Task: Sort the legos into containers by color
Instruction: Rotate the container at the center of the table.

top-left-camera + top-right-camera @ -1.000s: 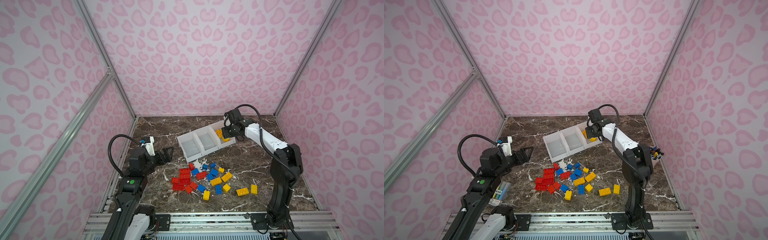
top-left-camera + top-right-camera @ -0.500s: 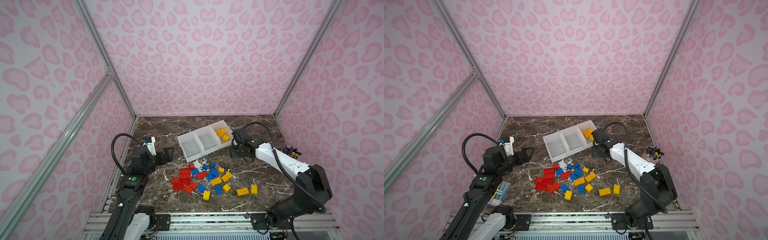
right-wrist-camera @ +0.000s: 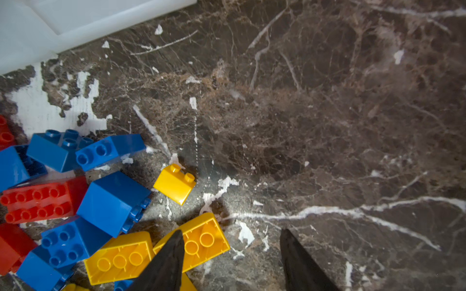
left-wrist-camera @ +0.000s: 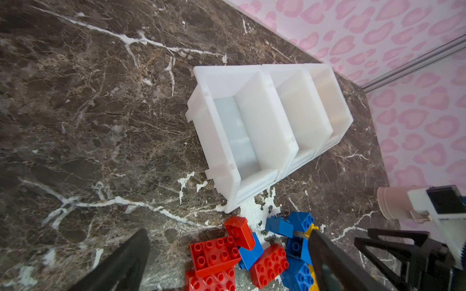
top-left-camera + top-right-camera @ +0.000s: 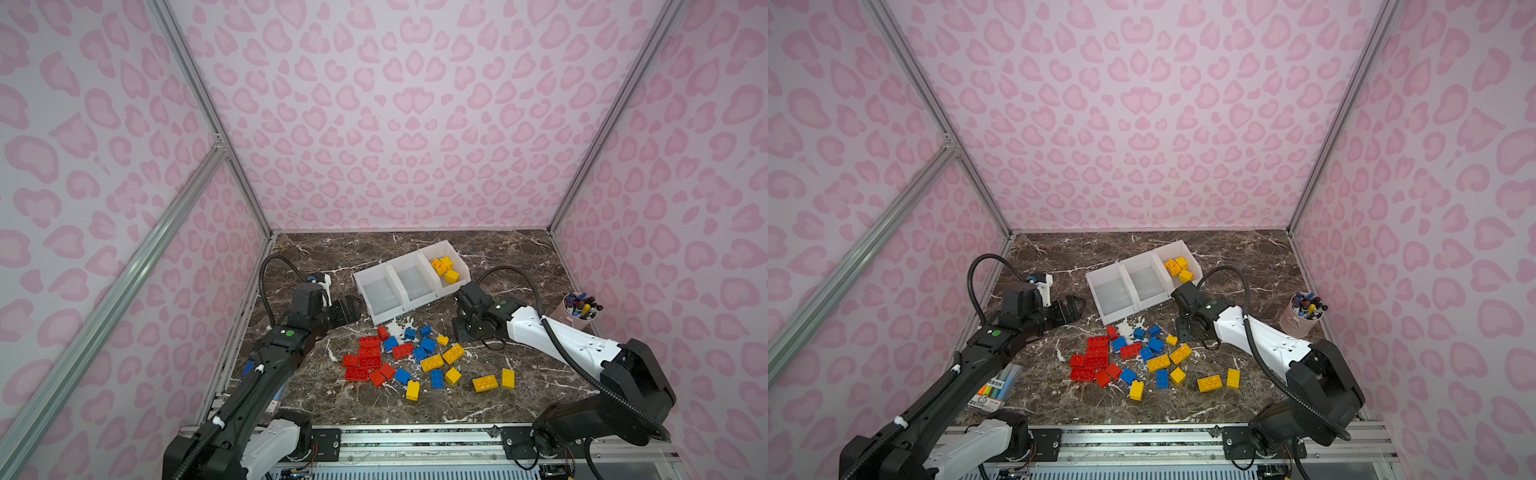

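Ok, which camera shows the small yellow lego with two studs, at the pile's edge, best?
The right wrist view: the small yellow lego sits mid-frame, studs and sloped face sharp, just beyond the open right end effector. Both top views show it only as a tiny yellow speck. The left wrist view doesn't show it clearly.

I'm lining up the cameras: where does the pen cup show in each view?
Both top views: cup at the table's right edge.
Left wrist: its pale base, partly hidden by the right arm.
Right wrist: not in it.
Shared landmark: the white bins, visible in all four views.
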Controlling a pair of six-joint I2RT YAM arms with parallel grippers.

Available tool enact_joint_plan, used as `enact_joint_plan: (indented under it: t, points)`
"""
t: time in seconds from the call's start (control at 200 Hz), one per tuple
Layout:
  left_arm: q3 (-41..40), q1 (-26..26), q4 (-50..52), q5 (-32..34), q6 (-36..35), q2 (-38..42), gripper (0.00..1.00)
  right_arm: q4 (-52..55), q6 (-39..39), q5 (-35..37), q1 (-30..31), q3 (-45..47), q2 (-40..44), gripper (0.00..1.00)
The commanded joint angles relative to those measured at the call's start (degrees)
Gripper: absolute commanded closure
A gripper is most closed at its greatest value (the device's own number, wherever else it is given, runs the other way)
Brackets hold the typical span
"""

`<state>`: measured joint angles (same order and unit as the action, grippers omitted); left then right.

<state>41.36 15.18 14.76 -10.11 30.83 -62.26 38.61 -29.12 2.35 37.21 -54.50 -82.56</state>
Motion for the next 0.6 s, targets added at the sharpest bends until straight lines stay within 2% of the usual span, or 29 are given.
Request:
enact_joint_plan:
  t: [0.0,0.25,0.595]
  points:
    - [3.63,1.57,-2.11,4.21,0.43,-5.57,0.02,-1.70,-4.19,-0.39,1.04,1.66,1.03,0.38]
    - [14.62,4.83,-0.16,7.85,-0.16,-22.50,0.12,-1.86,-9.85,0.70,3.44,4.38,2.55,0.37]
    - [19.18,7.56,0.68,12.85,-1.03,-30.99,0.21,-7.26,-20.96,2.50,5.76,7.52,0.83,0.36]
